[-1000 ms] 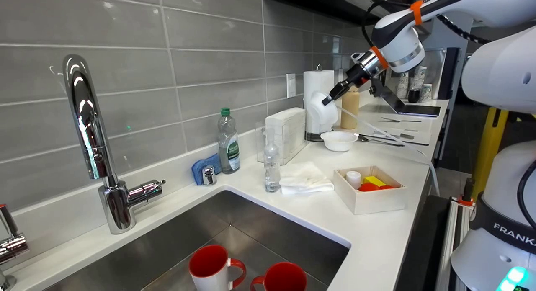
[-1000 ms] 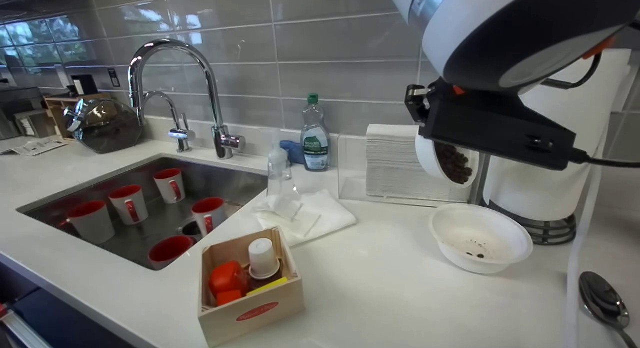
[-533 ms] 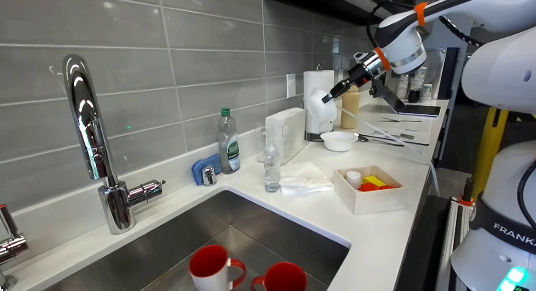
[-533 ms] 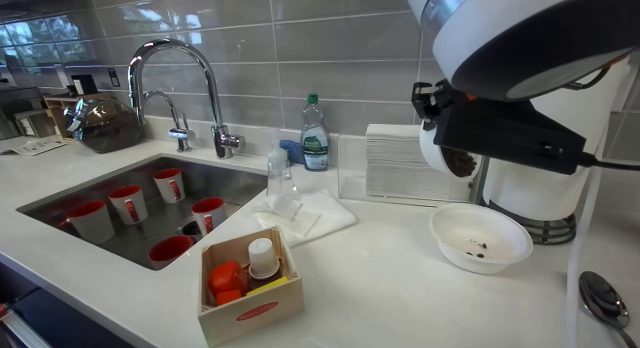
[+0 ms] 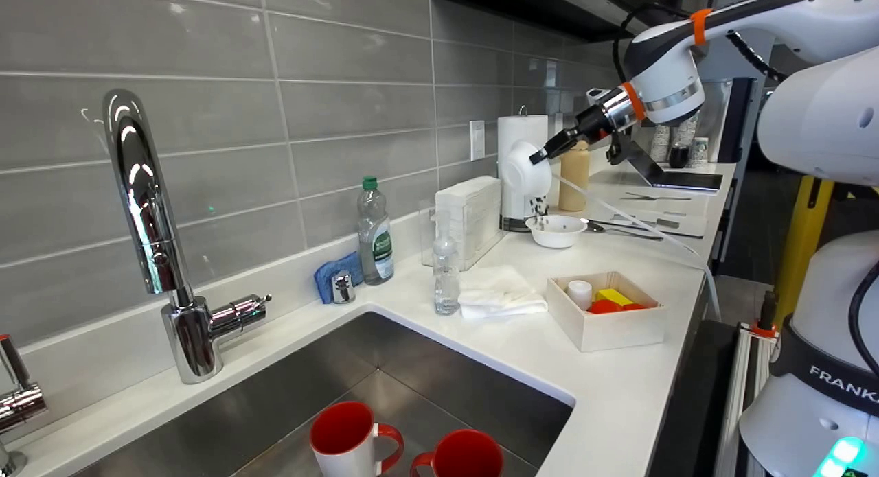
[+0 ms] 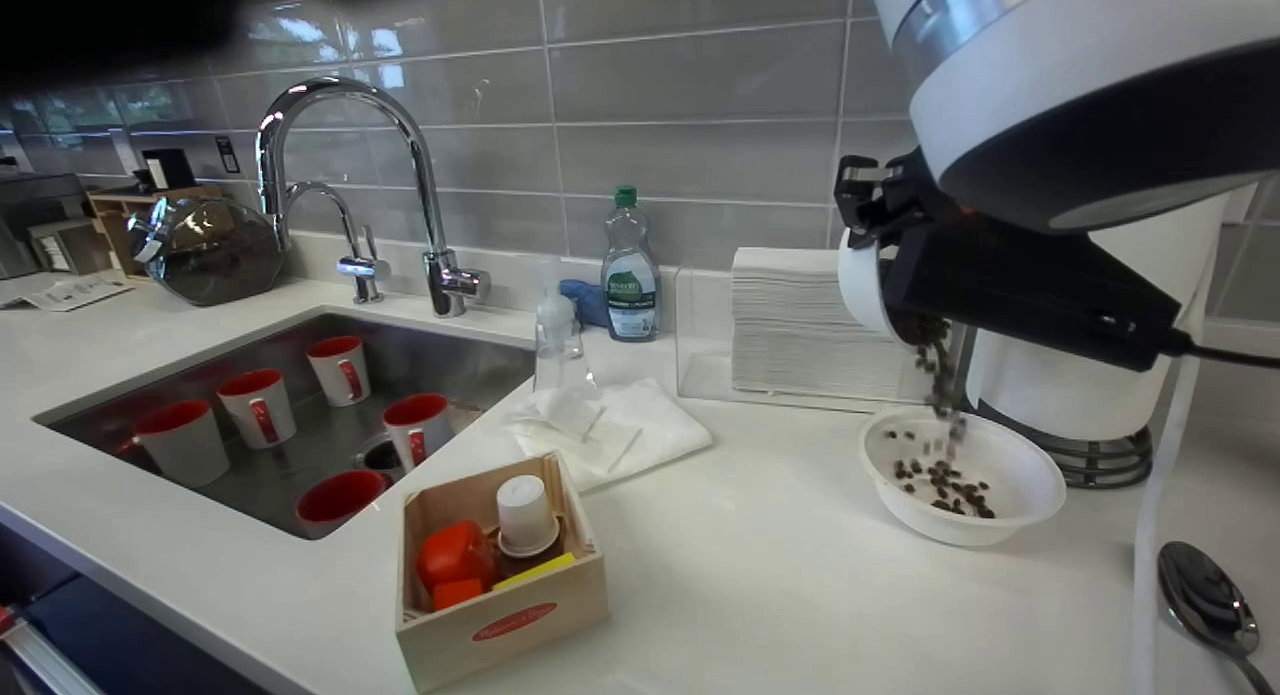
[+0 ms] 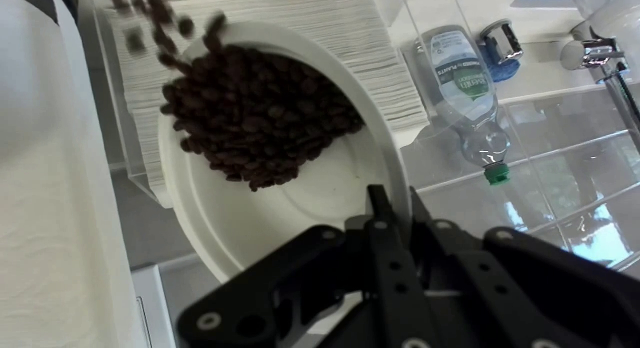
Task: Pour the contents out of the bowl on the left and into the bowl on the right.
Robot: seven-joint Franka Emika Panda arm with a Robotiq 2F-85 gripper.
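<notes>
A tilted bowl (image 7: 300, 198) spills dark beans (image 7: 260, 115) into a lower bowl (image 6: 1015, 475).

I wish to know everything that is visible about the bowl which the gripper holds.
The held bowl looks like white plastic, round, with a rim and a faint ring in its base. It is tipped steeply above the lower bowl, its wall clamped between the fingers. Dark brown beans are heaped inside and stream over its edge; part of its inside is bare.

dark beans (image 6: 938, 370) midair between tilted bowl (image 6: 862, 287) and upright bowl (image 6: 1018, 480)
</notes>
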